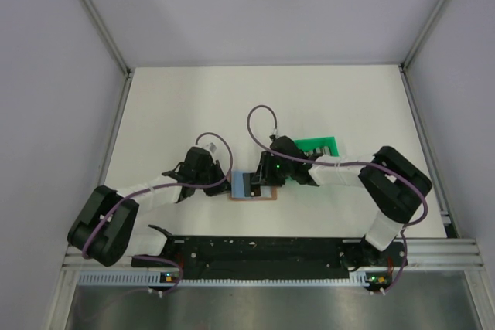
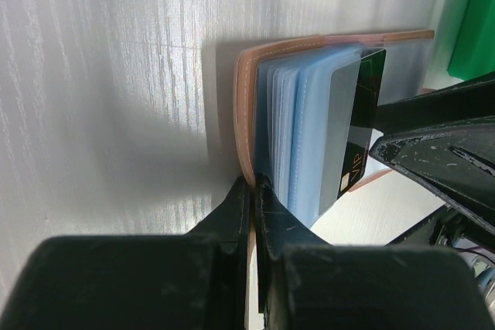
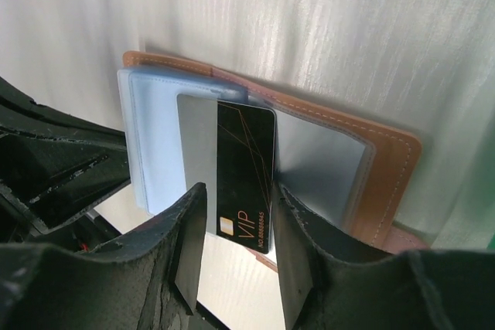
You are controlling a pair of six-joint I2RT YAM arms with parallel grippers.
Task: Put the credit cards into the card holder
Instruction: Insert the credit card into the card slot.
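Grey-white walls and aluminium rails box in a pale table point(image 1: 193, 113); 2 black arms reach from its near edge and meet at its middle, since the job needs 1 to steady and 1 to feed. Behind the right arm lies a green tray point(image 1: 321, 146), apart from the work.

The card holder point(image 1: 263, 195) lies open on the table between both pincers, just in front of the tray; its tan cover sits beneath a fan of pale blue sleeves point(image 2: 290, 129), spread so that a pocket mouth faces the right arm.

The left pincer point(image 2: 254, 191) is closed on the edge of the tan cover; this hold probably anchors the holder so it cannot slide when a card is pushed in.

A black card point(image 3: 246, 168) with gold "VIP" lettering sits partly in a sleeve, its far end showing grey through the cloudy plastic and its near end jutting toward the right arm.

The right pincer point(image 3: 237, 218) is open; its 2 fingers stand apart on either side of the black card without clamping it. To my eye the card is only partly seated and wants a further nudge.
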